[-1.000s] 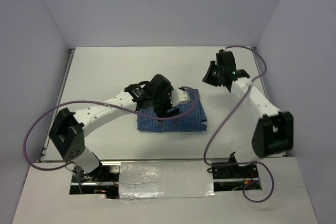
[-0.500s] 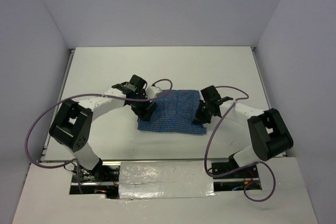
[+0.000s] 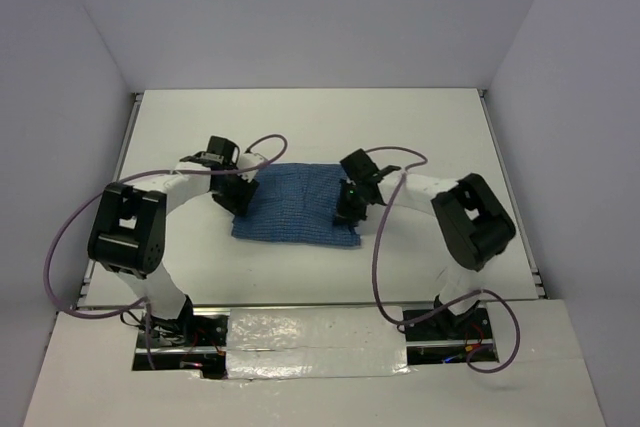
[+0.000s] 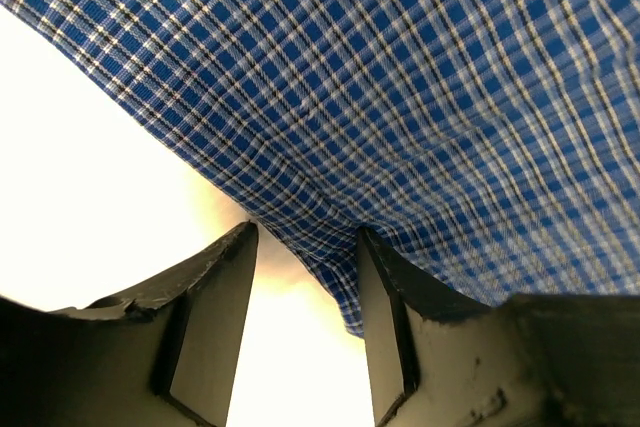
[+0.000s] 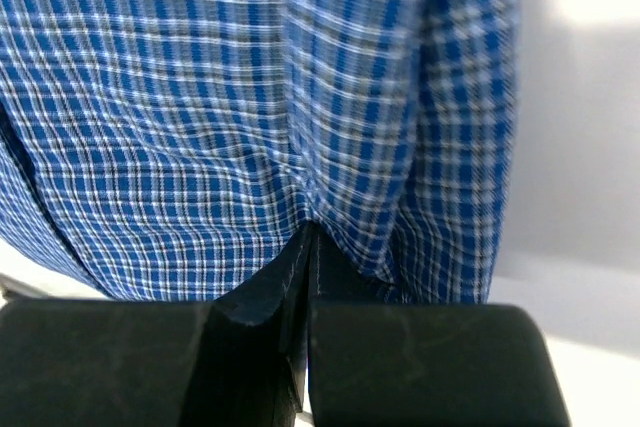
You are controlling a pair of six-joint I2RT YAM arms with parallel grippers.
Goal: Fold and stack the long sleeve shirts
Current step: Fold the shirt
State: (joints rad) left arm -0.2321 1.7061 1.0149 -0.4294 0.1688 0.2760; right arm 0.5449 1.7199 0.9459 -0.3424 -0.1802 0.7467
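Top external view: long sleeve shirt (image 3: 295, 209) lies folded into a flat, rough rectangle on the white table (image 3: 300, 117), about mid-table, between the two arms. White surface shows on every side of it. The table's far, left and right edges are well apart from the cloth, and the near edge is closer. Pale walls (image 3: 300, 17) rise at the far and side edges. Left gripper (image 3: 236, 197) sits at the shirt's left edge, right gripper (image 3: 347, 212) at its right edge near the front right corner. Both arms bend inward, with purple cables (image 3: 60, 247) looping off them. Left wrist view: jaws apart, a drooping bit of the shirt's hem dips into the gap, bright table below it. Right wrist view: jaws together, clamped on a fold of the cloth, creases running up from the pinch. Cloth is blue with fine white and dark checks. It is layered at the right side, where one folded edge overlaps another.
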